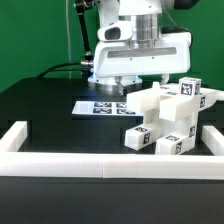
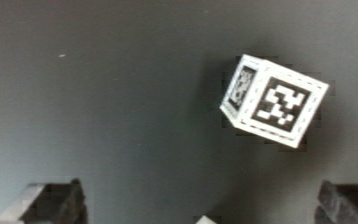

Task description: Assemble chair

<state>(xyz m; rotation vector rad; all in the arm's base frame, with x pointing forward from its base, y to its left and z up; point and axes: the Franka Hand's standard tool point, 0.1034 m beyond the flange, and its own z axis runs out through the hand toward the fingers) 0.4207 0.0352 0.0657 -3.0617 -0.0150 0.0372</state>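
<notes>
Your gripper [image 2: 197,208] holds its jaws wide apart, empty. The chair parts [image 1: 165,118] are heaped at the exterior view's right. One tagged block [image 2: 274,102] sits off-centre beneath, so descending could knock it askew.

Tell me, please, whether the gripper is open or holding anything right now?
Gripper: open, holding nothing; the tagged block lies apart from it.

White chair part [image 2: 274,100], tag faces showing, on dark table [image 2: 105,100]; end effector [image 2: 202,205] fingers spread wide, clear of part.
</notes>
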